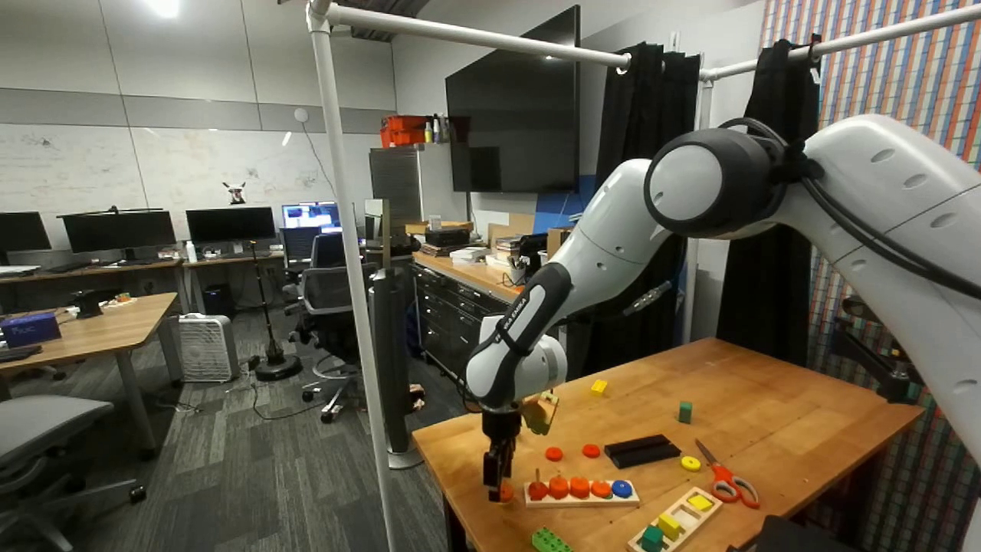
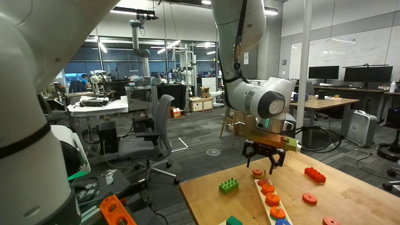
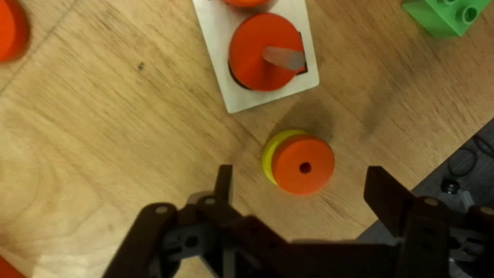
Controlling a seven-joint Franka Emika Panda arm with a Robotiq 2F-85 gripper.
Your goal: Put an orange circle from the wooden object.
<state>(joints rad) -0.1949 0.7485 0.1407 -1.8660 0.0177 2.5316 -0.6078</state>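
Hangs over the table (image 1: 766,414) with the gripper (image 2: 259,170) spread wide, just past the wooden block (image 1: 581,502) lying there, at the end opposite its blue disc (image 1: 621,488); frames, in the wrist view, an orange disc (image 3: 297,164) stacked on a yellow disc (image 3: 269,154) just beside that same block.

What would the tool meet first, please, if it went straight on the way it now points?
Probably the orange disc, stacked on a yellow disc and framed by the open tool in the wrist view. Depth is unclear, so the fingers might straddle both and touch the table first.
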